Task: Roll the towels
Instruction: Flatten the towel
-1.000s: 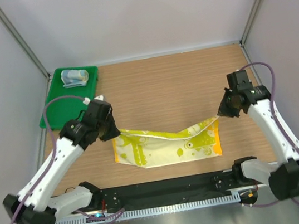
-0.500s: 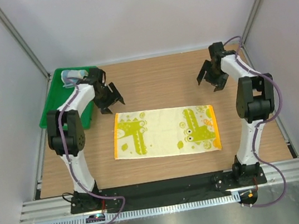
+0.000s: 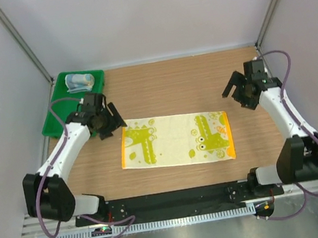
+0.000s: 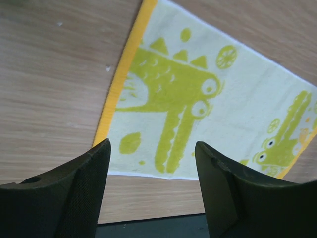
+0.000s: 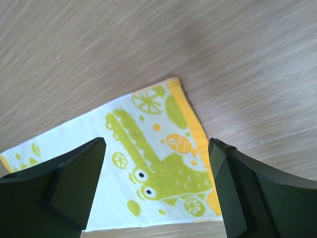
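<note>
The yellow towel (image 3: 176, 140) lies flat, so rolling starts now. Your left gripper (image 3: 109, 121) and right gripper (image 3: 240, 92) hang spread, empty, by its far corners; grab a short edge.

We see a green plastic tray (image 3: 57, 93) sitting in the far left corner of the wooden table (image 3: 172, 84), close to the left wall. Pale walls (image 3: 150, 18) close in the table on the left, far and right sides, with grey metal posts (image 3: 20, 39) slanting at the two far corners.
</note>
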### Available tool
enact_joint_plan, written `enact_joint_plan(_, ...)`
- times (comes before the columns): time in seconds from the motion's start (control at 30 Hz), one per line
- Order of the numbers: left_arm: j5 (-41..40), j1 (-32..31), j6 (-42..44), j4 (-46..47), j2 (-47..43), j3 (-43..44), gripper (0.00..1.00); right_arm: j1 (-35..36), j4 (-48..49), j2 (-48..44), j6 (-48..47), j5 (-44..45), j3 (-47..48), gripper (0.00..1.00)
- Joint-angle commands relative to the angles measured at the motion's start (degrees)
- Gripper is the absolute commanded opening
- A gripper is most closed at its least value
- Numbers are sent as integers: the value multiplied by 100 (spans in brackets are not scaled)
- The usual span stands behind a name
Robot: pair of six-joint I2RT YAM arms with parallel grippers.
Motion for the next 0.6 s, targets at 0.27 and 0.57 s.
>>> enact_joint_plan(0.27, -252, -144, -634, 220, -2091, -2449, 66, 369, 387, -1888, 214, -800, -2053, 91)
enact_joint_plan(0.57, -269, -286, -1126, 633, -1838, -3047, 64, 404, 114, -1862, 38, -809, -1966, 91)
